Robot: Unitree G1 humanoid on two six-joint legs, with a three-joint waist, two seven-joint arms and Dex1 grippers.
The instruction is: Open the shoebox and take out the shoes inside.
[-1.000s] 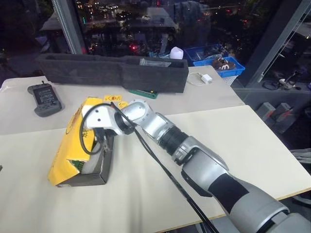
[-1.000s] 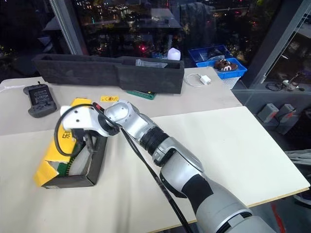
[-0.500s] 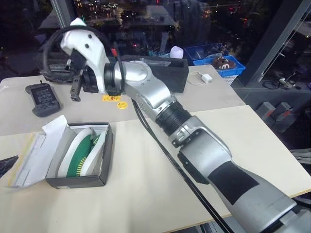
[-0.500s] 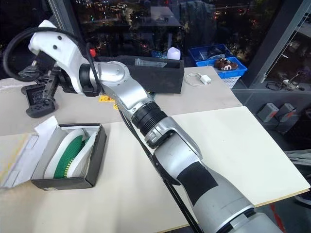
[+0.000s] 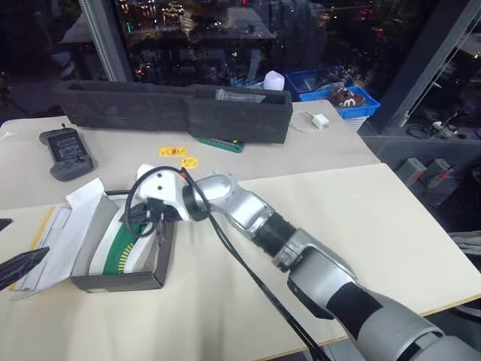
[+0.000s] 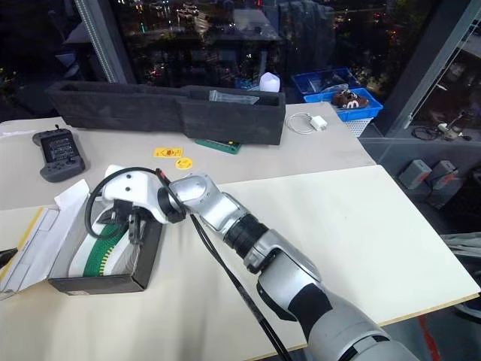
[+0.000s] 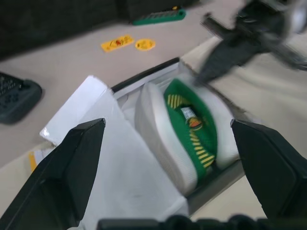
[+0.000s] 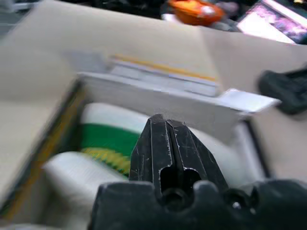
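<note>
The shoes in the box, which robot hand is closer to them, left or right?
Right. The right gripper, jaws shut, hangs right over the shoes inside the open shoebox. The left gripper, jaws open, sits off beyond the lid, outside the box.

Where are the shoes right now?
In the left eye view the shoes lie on their sides inside the open shoebox at the table's left, directly beneath the right tool.

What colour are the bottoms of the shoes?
White; clearest in the left wrist view.
</note>
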